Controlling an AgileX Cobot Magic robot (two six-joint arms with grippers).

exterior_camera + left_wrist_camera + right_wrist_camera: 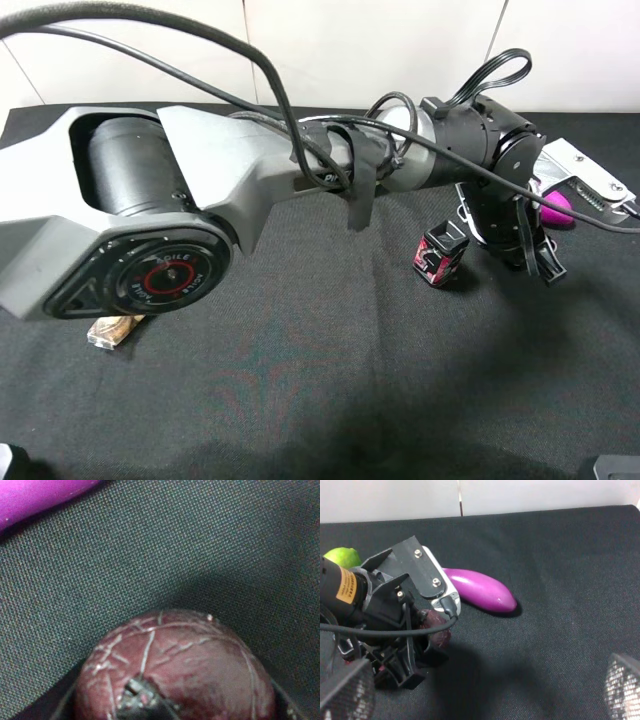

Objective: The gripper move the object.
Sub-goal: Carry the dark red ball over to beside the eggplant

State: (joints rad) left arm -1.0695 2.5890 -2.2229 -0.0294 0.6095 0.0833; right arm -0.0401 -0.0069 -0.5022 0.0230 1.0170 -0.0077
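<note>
Object (175,675), a dark maroon ball with pale lines in its skin, sits inside the left gripper (533,258), far right on the black cloth (330,400), just beside a purple eggplant (480,591). From the left: a small brown block (113,330) lies near the cloth's left edge, the grey left arm (250,170) reaches across the middle, a black-and-red box (440,256) stands just left of the gripper, then come object and eggplant. The left jaws look closed on the object; the right gripper (482,680) hangs wide open. The grasp seems made, and the release is just starting; whether the object is off the cloth cannot be told. The cloth is woven and covers the whole work surface; white wall panels (330,40) stand behind.
</note>
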